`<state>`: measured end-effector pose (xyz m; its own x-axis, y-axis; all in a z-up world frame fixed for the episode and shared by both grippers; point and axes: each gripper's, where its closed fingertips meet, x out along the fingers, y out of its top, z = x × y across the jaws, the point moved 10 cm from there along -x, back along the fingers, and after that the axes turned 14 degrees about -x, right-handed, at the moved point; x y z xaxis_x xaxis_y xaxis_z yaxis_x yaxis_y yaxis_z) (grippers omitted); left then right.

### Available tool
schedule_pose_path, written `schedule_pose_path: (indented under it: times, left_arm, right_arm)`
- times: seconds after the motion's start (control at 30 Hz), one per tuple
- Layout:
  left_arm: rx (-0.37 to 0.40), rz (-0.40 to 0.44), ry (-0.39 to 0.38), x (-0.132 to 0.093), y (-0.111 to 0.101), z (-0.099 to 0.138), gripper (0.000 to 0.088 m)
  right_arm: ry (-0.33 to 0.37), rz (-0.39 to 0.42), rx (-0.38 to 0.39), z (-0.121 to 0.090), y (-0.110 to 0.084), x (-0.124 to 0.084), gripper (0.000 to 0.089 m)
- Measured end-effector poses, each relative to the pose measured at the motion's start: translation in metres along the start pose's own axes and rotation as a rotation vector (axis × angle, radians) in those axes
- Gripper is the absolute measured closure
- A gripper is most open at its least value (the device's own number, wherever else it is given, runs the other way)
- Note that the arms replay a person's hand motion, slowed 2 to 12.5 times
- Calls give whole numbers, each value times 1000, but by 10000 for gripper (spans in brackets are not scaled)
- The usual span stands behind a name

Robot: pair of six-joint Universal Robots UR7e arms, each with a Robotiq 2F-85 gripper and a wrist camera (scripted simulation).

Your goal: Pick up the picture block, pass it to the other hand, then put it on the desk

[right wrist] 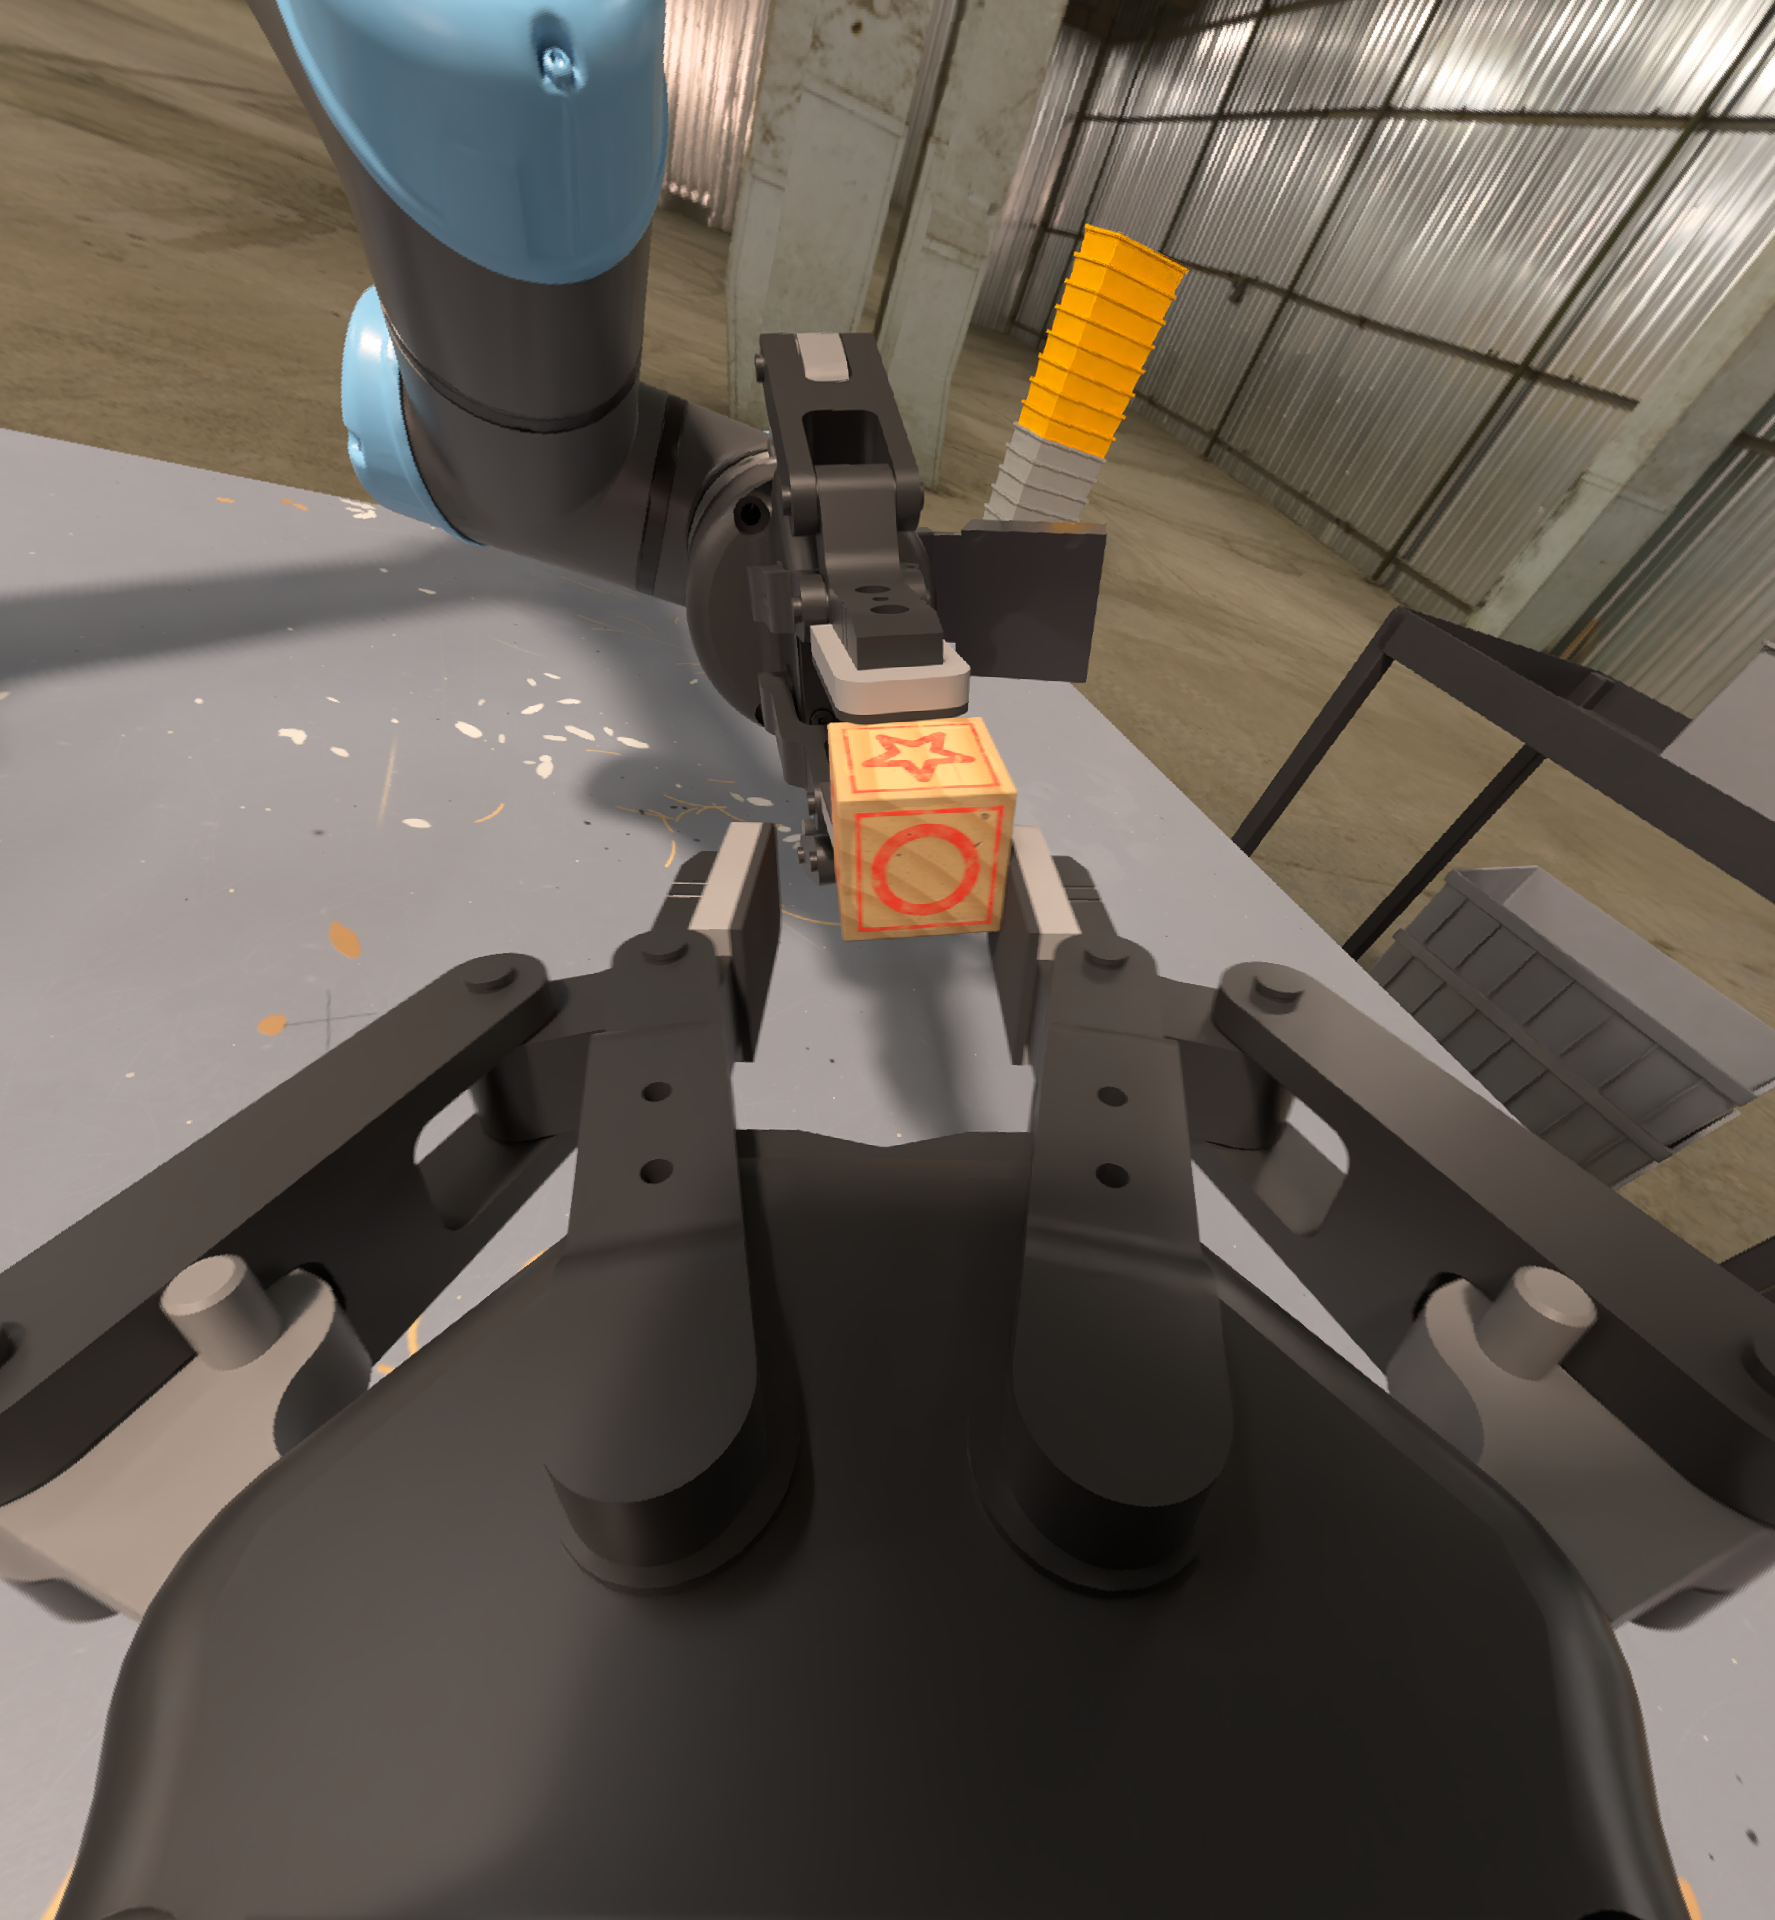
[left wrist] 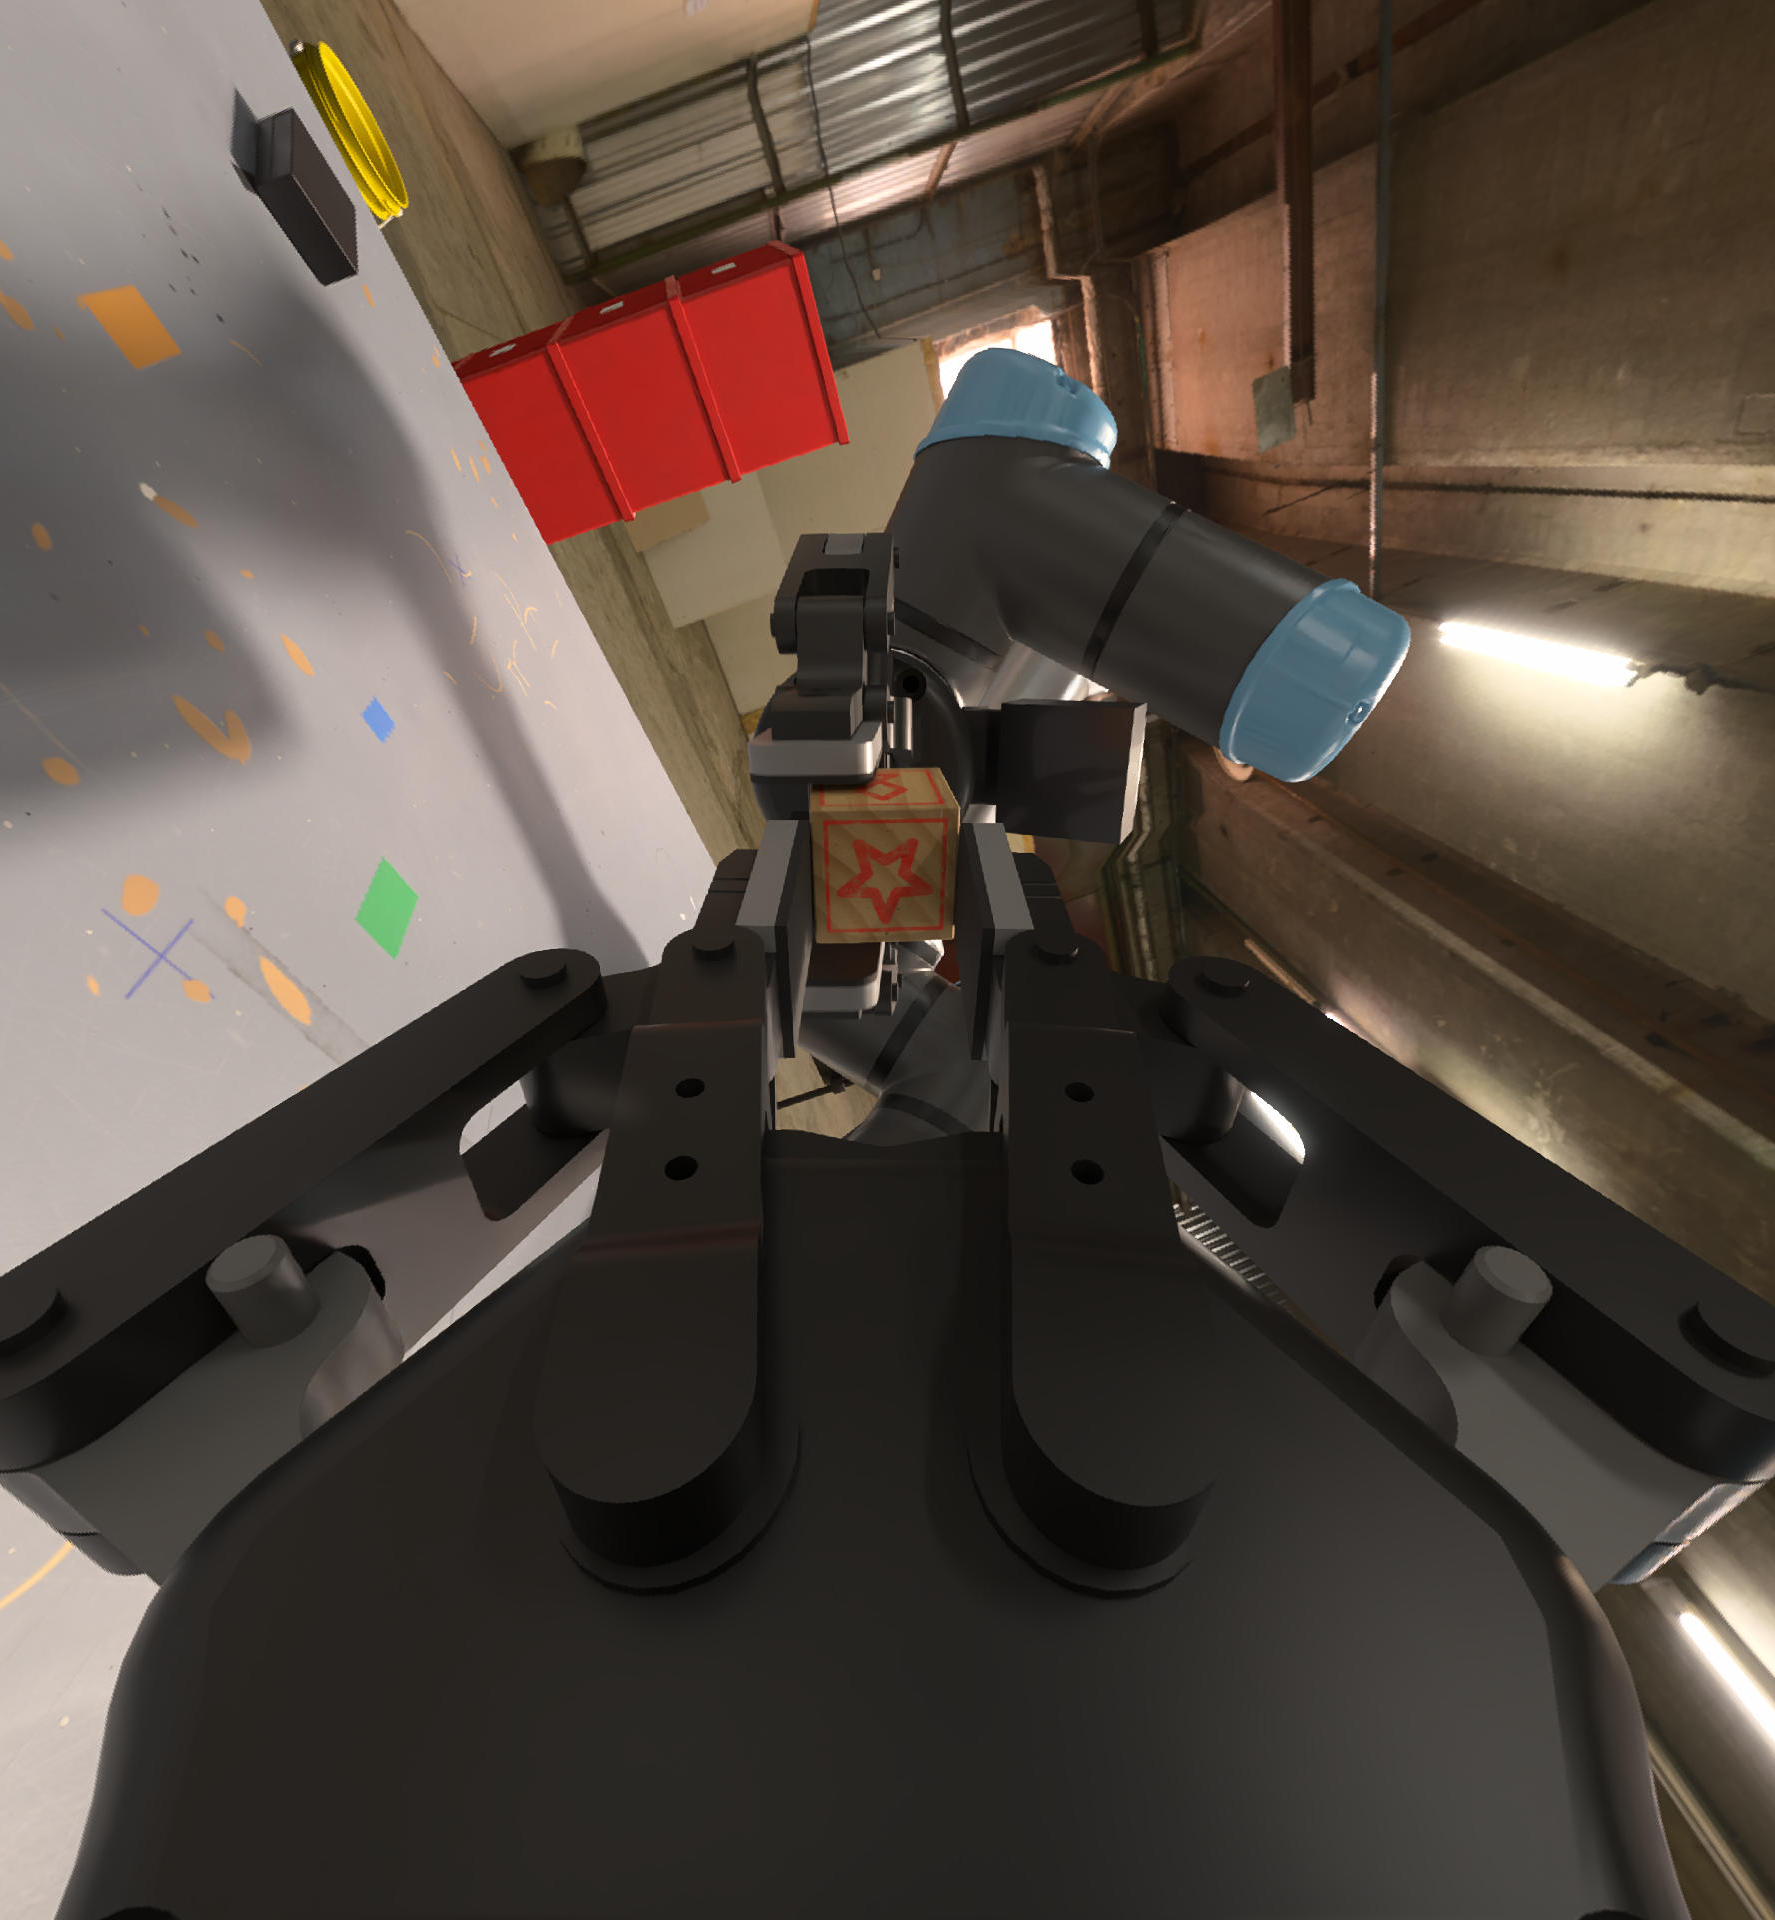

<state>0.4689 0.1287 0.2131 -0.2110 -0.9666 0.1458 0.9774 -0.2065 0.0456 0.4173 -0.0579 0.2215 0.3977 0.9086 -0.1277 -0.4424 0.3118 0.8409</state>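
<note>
At frame centre, above the tabletop (right wrist: 187, 935), the picture block (left wrist: 883, 878) sits pinched in the left gripper (left wrist: 883, 904) jaws; the right gripper (right wrist: 888, 894) jaws straddle it, one side gapped.

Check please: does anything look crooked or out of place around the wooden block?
Only one thing: the block, gripped by the left claw, sits off-centre in the open right claw, close to one finger with a gap at the other. Nothing looks damaged.

left pincer (left wrist: 881, 914) clamped, right pincer (right wrist: 888, 894) spread
</note>
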Motion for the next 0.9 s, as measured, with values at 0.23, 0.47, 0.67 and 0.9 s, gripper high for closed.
schedule_pose_path:
  times: [0.23,0.47,0.67,0.9]
  left_arm:
    - [-13,-3,-21,4,0,-2,629]
    - [-7,-6,-34,5,0,-5,563]
    - [15,-2,-38,2,-3,-7,339]
    - [52,7,-35,-3,-10,-9,167]
  right_arm:
    - [4,15,19,1,-2,-6,644]
    - [2,25,35,1,-1,-11,644]
    - [-9,50,36,2,1,-18,644]
    - [-20,74,35,5,5,-27,644]
